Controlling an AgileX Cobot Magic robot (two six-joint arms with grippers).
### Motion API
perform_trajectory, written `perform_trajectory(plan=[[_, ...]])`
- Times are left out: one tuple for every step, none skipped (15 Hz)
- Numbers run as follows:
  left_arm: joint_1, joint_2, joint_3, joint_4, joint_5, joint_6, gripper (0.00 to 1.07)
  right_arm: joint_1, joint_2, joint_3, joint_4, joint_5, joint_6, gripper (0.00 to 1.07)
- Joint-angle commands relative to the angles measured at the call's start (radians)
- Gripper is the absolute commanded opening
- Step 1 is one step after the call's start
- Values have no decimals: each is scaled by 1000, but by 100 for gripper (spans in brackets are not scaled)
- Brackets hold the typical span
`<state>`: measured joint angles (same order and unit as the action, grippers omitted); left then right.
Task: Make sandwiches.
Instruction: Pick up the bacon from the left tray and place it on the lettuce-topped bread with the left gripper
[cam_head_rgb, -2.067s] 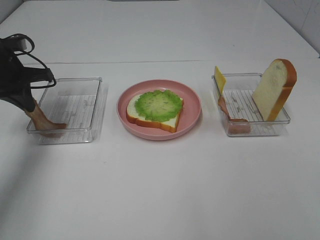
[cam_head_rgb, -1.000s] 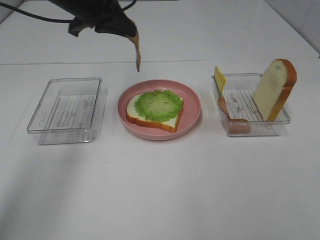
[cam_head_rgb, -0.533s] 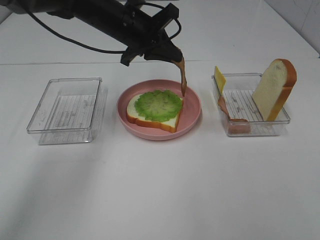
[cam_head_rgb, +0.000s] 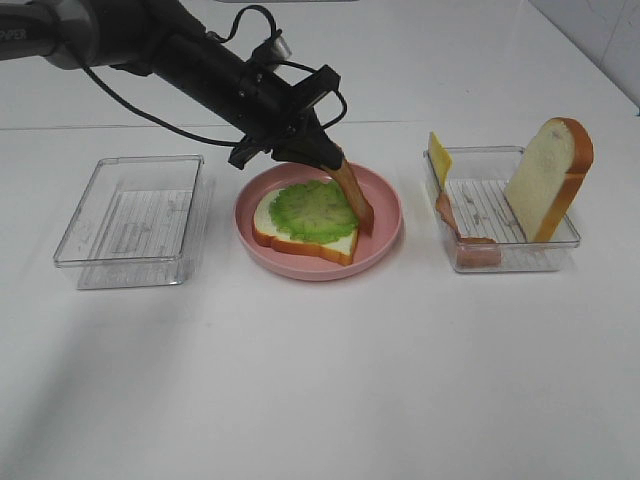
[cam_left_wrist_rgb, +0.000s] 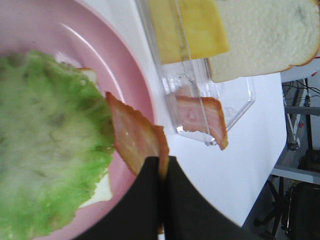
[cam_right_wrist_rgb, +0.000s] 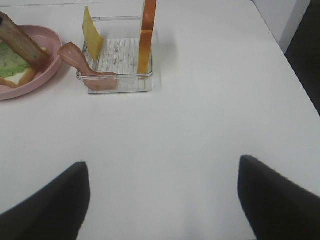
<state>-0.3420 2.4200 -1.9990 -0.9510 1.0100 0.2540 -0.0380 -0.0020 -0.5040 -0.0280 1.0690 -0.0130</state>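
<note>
The sandwich's bottom bread slice (cam_head_rgb: 300, 240) lies on the pink plate (cam_head_rgb: 388, 212) with green lettuce (cam_head_rgb: 315, 208) on top. My left gripper (cam_head_rgb: 318, 158) is shut on the upper end of a brown bacon strip (cam_head_rgb: 353, 195). The strip slants down, and its lower end rests at the lettuce's right edge. The left wrist view shows the black fingers (cam_left_wrist_rgb: 150, 190) pinching the bacon (cam_left_wrist_rgb: 132, 137) beside the lettuce (cam_left_wrist_rgb: 50, 145). My right gripper (cam_right_wrist_rgb: 162, 170) stands open over bare table, well short of the right tray (cam_right_wrist_rgb: 117, 80), and holds nothing.
The right clear tray (cam_head_rgb: 500, 255) holds an upright bread slice (cam_head_rgb: 545, 175), a yellow cheese slice (cam_head_rgb: 439, 157) and another bacon strip (cam_head_rgb: 470, 245). An empty clear tray (cam_head_rgb: 135, 215) sits left of the plate. The white table's front edge lies beyond the frame.
My left arm carried the bacon strip from the left tray across to the plate. It came down until the strip's lower end reached the lettuce's right edge.
</note>
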Motion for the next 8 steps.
perform_trajectory(plan=[[29, -3, -4, 26, 20, -17, 0, -5, -15, 4, 2, -12, -1, 78], [32, -3, -4, 48, 23, -17, 0, -5, -15, 4, 2, -12, -1, 78], [32, -3, -4, 88, 23, -20, 0, -5, -15, 4, 2, -12, -1, 78], [32, -2, -4, 118, 23, -20, 0, -5, -15, 4, 2, -12, -1, 78], [30, -2, -4, 142, 23, -20, 0, -5, -15, 4, 2, -12, -1, 78], [30, -2, -4, 158, 23, -24, 0, -5, -15, 4, 2, -12, -1, 78], [31, -2, -4, 186, 22, -44, 0, -5, -15, 4, 2, -12, -1, 78], [32, -3, -4, 223, 22, -64, 0, -5, -15, 4, 2, -12, -1, 78]])
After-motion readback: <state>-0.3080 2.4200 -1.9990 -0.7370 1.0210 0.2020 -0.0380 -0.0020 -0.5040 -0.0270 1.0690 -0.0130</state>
